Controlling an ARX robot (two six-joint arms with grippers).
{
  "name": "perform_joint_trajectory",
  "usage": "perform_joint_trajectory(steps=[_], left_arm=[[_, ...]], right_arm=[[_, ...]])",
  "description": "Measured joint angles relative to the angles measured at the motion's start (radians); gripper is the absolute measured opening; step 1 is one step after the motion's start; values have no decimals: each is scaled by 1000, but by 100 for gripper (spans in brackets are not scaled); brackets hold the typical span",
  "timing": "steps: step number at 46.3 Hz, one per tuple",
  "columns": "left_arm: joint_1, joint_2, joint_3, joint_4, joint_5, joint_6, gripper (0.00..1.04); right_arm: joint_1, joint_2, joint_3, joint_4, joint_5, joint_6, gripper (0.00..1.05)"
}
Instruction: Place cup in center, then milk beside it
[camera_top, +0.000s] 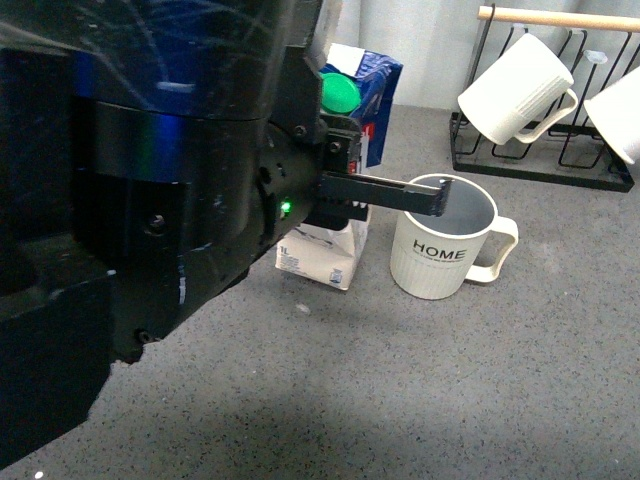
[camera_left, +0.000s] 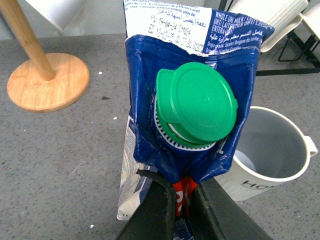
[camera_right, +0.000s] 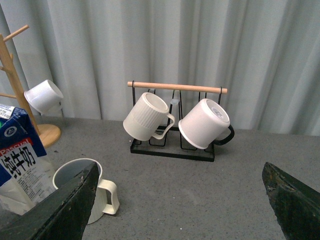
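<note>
The left end effector (camera_left: 185, 192) has its two black fingers (camera_left: 157, 210) drawn almost together. They pinch the lower front of a tall blue-and-white milk carton with a green screw cap (camera_left: 192, 60). In the left wrist view the crumpled blue card narrows into the slim gap between the fingers, and a strip of red print shows there.

In the front view the bulky black left arm fills the near left side. One finger (camera_top: 385, 192) runs level across the milk carton, and its tip sits in line with the rim of an off-white ribbed ceramic mug with a grey-blue inside and black "HOME" lettering (camera_top: 440, 250). We cannot tell whether the tip touches the rim.

The milk carton stands on the grey speckled bench (camera_top: 400, 400) just beside the mug, on its left in the front view. Its top leans slightly toward the mug, and a thin strip of bench shows between their bases. The mug stands upright with its handle turned away from the milk carton.

The right end effector (camera_right: 179, 172) has its dark fingers spread wide, with only bare bench between them. It is well apart from both things.

Behind, two plain white mugs (camera_right: 147, 117) hang on a black wire rack with a wooden bar (camera_right: 172, 152).
</note>
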Motion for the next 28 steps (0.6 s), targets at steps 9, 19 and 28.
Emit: perform_joint_trajectory(steps=[9, 19, 28], left_arm=[[-28, 28, 55, -15, -8, -41, 5], [-37, 66, 75, -19, -10, -55, 5], [-43, 80, 86, -21, -7, -91, 5]], right_arm=[[0, 0, 0, 0, 0, 0, 96], [0, 0, 0, 0, 0, 0, 96], [0, 0, 0, 0, 0, 0, 96]])
